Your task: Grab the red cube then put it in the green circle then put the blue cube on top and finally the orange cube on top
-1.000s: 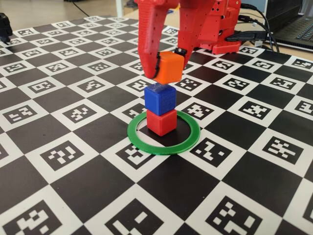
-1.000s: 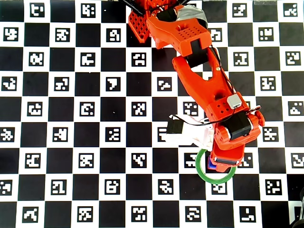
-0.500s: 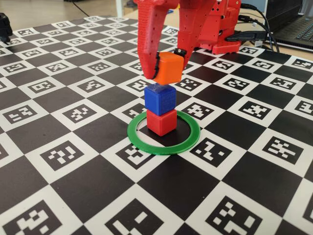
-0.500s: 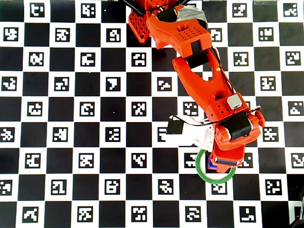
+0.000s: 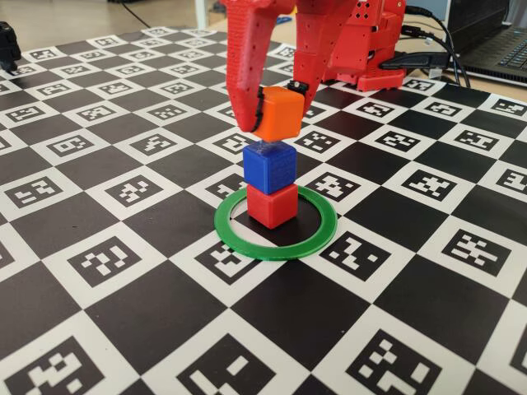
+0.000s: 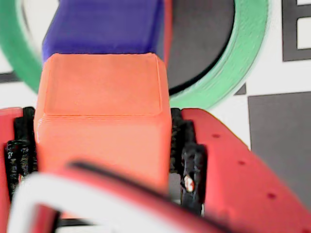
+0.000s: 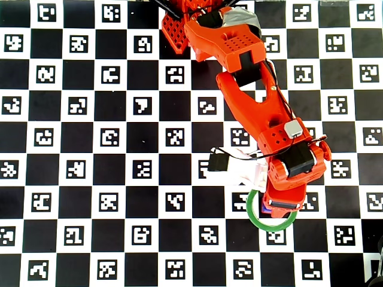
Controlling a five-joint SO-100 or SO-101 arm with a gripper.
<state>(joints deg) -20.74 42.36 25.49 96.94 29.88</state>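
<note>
Above the blue cube [image 5: 269, 167] stacked on the red cube [image 5: 272, 205] inside the green circle [image 5: 275, 222], the end effector [image 5: 276, 113] pinches the orange cube [image 5: 278, 114], which next needs squaring, lowering and release.

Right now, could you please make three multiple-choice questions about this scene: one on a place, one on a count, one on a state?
1. Where is the red cube?
A. Inside the green circle
B. Outside the ring, on a white square
C. Between the gripper's fingers

2. How many cubes stand stacked on the board, without the held one?
A. One
B. Two
C. Three

3. What is the state of the gripper?
A. Open and empty
B. Shut on the blue cube
C. Shut on the orange cube

Answers:
1 A: the fixed view shows the ring surrounding it.
2 B: the blue cube sits on the red one.
3 C: the wrist view shows both fingers pressing its sides.
</note>
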